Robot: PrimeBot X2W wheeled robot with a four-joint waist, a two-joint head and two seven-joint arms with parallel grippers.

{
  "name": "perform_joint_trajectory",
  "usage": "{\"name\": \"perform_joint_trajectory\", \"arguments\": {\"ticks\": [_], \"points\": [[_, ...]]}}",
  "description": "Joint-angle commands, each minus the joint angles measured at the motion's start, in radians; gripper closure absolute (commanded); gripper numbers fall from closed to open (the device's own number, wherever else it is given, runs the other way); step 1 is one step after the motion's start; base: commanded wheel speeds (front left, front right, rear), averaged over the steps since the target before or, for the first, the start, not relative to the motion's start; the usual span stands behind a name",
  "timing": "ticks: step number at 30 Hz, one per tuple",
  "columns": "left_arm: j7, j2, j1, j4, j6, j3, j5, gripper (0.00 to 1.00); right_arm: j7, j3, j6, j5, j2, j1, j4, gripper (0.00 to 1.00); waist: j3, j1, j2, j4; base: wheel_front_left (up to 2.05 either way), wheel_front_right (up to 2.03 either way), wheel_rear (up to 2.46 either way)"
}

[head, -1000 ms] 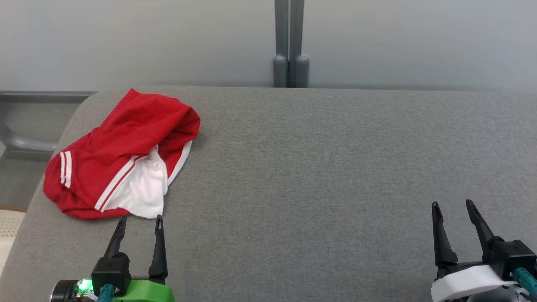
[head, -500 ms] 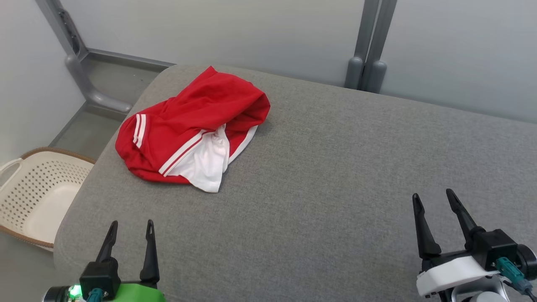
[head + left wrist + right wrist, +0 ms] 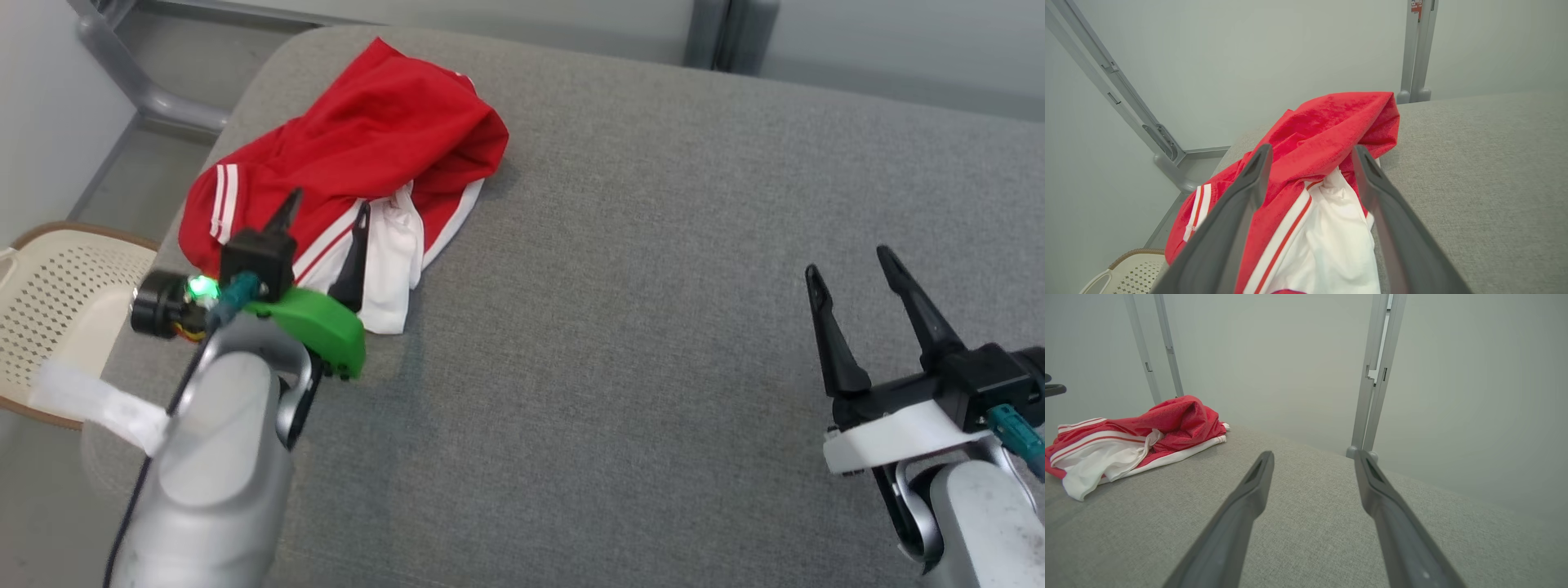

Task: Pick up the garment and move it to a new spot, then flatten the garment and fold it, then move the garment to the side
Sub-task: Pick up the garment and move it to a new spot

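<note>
Grey fabric covers the one padded top (image 3: 653,327) before you. At its far left corner lies one garment (image 3: 367,139), red with white stripes and a white panel, crumpled in a heap. One pale perforated basket (image 3: 49,278) sits off the left edge, lower down. You have two grippers: the left gripper (image 3: 329,200) spread wide over the garment's near side, the right gripper (image 3: 847,260) likewise spread, well apart over bare fabric, both empty.

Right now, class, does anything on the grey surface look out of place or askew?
Yes: the red and white garment lies bunched in a heap near the grey surface's far left corner, folded over itself with its white part spilling out on the near side, not flat. Nothing else stands out.
</note>
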Motion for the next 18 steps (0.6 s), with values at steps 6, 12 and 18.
{"name": "perform_joint_trajectory", "arguments": {"ticks": [6,12,18], "points": [[0.110,0.074,-0.261,0.199,-0.006,-0.084,-0.034,0.00,-0.003,0.031,0.000,0.017,-0.015,-0.092,-0.003,0.00,0.313,-0.0001,0.0000,-0.189,0.00,0.00,0.00],[0.254,0.127,-0.357,0.377,-0.005,-0.129,-0.155,0.24,-0.003,0.044,0.000,0.024,0.007,-0.119,0.015,0.00,0.317,-0.0001,0.0000,-0.233,0.00,0.00,0.00],[0.268,0.188,-0.360,0.380,-0.006,-0.182,-0.267,1.00,-0.003,0.031,0.000,0.023,0.040,-0.085,0.033,0.00,0.241,-0.0001,0.0000,-0.245,0.00,0.00,0.00]]}}
